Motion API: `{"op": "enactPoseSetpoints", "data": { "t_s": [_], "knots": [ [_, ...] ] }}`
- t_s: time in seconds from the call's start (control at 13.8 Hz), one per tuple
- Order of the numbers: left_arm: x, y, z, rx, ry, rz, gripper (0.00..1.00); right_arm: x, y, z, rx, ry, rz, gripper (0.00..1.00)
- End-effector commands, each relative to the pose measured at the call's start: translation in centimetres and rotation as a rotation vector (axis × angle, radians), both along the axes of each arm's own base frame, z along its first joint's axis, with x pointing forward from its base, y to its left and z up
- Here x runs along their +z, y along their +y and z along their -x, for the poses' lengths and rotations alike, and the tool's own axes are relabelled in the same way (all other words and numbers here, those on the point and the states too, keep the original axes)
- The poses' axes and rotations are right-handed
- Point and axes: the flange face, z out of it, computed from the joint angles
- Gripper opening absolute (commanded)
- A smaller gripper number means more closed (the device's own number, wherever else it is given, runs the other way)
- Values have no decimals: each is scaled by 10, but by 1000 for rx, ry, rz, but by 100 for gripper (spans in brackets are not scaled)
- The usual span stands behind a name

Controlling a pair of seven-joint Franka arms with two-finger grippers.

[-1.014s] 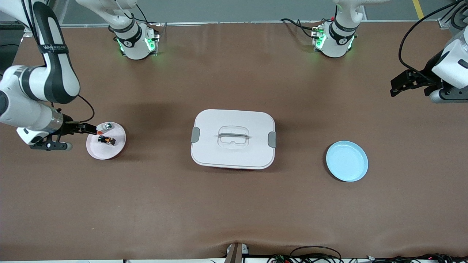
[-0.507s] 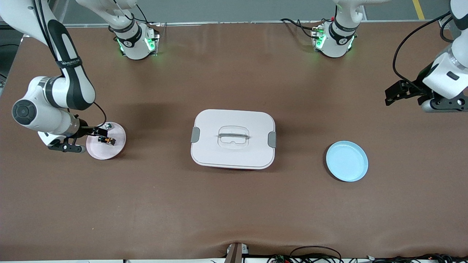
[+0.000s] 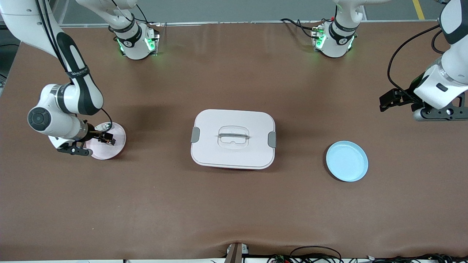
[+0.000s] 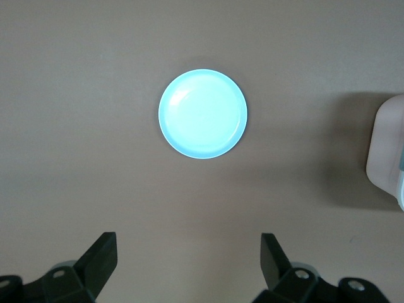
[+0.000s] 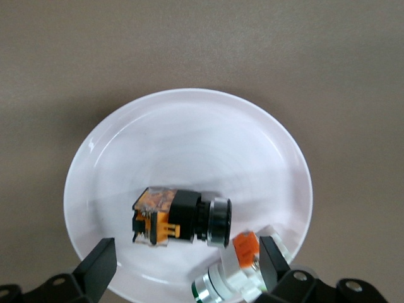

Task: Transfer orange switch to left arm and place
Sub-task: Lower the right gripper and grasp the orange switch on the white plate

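I see a brown table (image 3: 234, 204) with a smooth matte covering that runs the full width of the front view; a grey floor strip with a yellow line lies along its edge by the robot bases, and cables trail along the edge nearest the front camera. I count one box (image 3: 233, 138), white with grey side latches and a recessed lid handle, standing at the middle of the table. I count two plates: one pink plate (image 3: 116, 148) toward the right arm's end and one blue plate (image 3: 347, 161) toward the left arm's end, each well apart from the box. I count two small parts, both on the pink plate: one orange switch (image 5: 180, 218), lying on its side near the plate's middle, and one clear white part (image 5: 237, 271) with green and red-orange bits just beside it. I count two arms. The right end effector (image 5: 183, 268) is over the pink plate with its fingers spread apart, one on either side of the orange switch and not touching it. The left end effector (image 4: 189, 265) is over bare table near the blue plate, fingers spread wide and holding nothing.
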Motion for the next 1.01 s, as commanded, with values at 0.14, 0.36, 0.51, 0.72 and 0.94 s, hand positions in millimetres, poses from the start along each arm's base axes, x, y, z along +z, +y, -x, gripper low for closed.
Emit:
{"op": "enactPoseSetpoints", "data": {
  "t_s": [0.14, 0.36, 0.51, 0.72, 0.94],
  "knots": [
    [0, -5, -2, -25, -17, -8, 100, -13, 5, 0, -110, -18, 30, 100],
    [-3, -5, -3, -25, -14, -7, 100, -19, 8, 2, -127, -11, 33, 100],
    [-4, -5, -4, -25, -14, -5, 100, -20, 8, 0, -129, -20, 33, 100],
    [-7, -5, -6, -25, -12, -5, 100, -24, 5, -1, -116, -28, 40, 100],
    [-9, -8, -6, -31, -13, -4, 100, -25, 2, -1, -94, -26, 58, 100]
  ]
}}
